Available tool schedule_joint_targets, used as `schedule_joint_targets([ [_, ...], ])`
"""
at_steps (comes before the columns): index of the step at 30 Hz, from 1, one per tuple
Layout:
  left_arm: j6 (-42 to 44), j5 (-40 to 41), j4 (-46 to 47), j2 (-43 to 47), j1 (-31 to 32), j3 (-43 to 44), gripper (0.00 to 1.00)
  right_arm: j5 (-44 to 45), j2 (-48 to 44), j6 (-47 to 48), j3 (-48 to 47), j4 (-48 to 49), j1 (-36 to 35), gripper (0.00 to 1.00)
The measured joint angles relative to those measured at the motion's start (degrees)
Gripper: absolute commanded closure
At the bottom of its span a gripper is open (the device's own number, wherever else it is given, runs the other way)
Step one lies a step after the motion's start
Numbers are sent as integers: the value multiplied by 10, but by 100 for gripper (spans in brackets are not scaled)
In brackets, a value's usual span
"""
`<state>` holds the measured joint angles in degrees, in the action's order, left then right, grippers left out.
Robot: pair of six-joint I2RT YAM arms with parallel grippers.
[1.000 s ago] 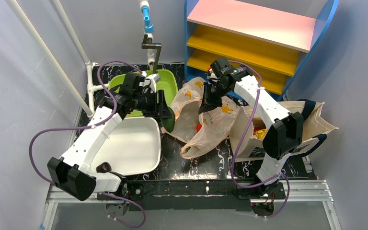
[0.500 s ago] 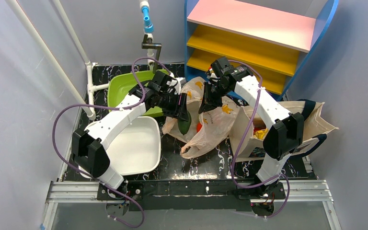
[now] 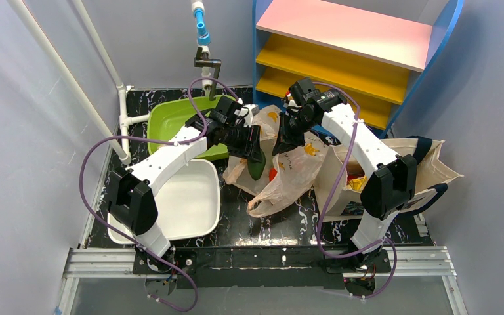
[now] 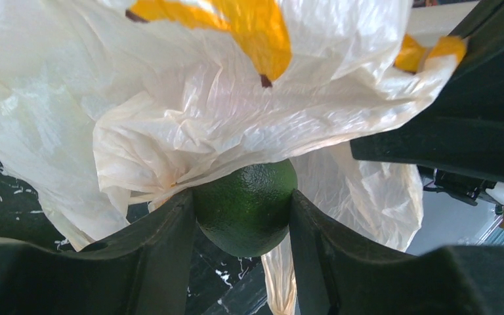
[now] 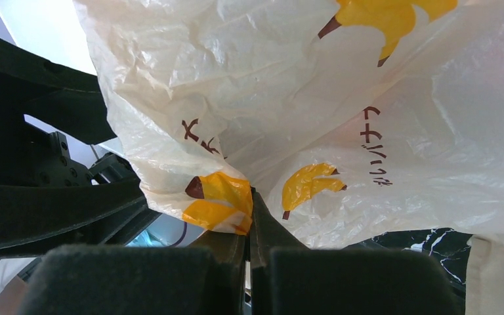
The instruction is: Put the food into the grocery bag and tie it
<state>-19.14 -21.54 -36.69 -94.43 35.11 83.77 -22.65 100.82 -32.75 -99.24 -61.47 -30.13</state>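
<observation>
Shows the left gripper [image 3: 252,149] carried to the right since a second ago, from over the meeting edges of the green tub [image 3: 174,117] and the white tub [image 3: 184,203] across to the grocery bag [image 3: 295,167], with the whole left arm swung after it. Shows it clamped on the dark green fruit [image 3: 257,167], which touches the bag's crumpled left side above the black marbled table [image 3: 236,226]. Cannot tell whether the fruit is past the opening. From the left wrist, shows the fruit wedged between two dark fingers [image 4: 164,262], with beige plastic draped over its top. Shows the right gripper [image 3: 282,146] where it was, pinched fully together on a fold of the bag's upper rim. Counts three yellow banana-shaped marks on the bag from above, and three again from the right wrist. Finds two short runs of dark brown Japanese-style lettering in the right wrist view, too creased to read for certain. Shows one red piece [image 3: 272,174] through the thin plastic, inside the bag. Takes in two arms, two tubs and two bags, the second a cream canvas tote [image 3: 426,164] with navy handles just right of the grocery bag, holding a yellow item [image 3: 356,182]. Behind, shows one blue shelf unit [image 3: 361,46] with one pink board and two yellow.
</observation>
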Motion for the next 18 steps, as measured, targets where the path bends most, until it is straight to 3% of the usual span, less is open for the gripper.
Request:
schedule_joint_targets([
  [4,-10,-3,21,0,0,0,33,0,0,0,0,-1,0,99],
  [5,-13,-4,26,0,0,0,22,0,0,0,0,-1,0,99],
  [6,-16,-6,32,0,0,0,5,1,0,0,0,-1,0,99],
  [18,-32,-11,50,0,0,0,2,4,0,2,-7,-2,0,99],
])
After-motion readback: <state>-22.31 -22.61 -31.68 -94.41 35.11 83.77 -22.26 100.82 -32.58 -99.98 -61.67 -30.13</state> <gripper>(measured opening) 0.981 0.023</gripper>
